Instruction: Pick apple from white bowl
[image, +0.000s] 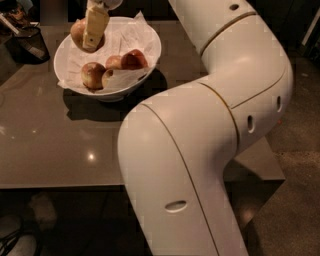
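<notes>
The white bowl (156, 50) with crinkled paper lining stands on the far left of the table. My gripper (90, 35) hangs over the bowl's far left side, shut on the apple (76, 31), a large pale tan apple with a reddish blush. One tan finger (95, 25) lies across the apple's front and the other finger is hidden behind it. The apple sits clearly above the height of the bowl's far rim. A deep red apple (134, 59) and smaller yellow-red apples (92, 75) lie in the bowl.
A black mesh basket (27, 42) stands at the table's far left corner. My large white arm (215, 125) fills the right and centre and hides the table's right part. The grey table (60, 145) has its front edge near the bottom left.
</notes>
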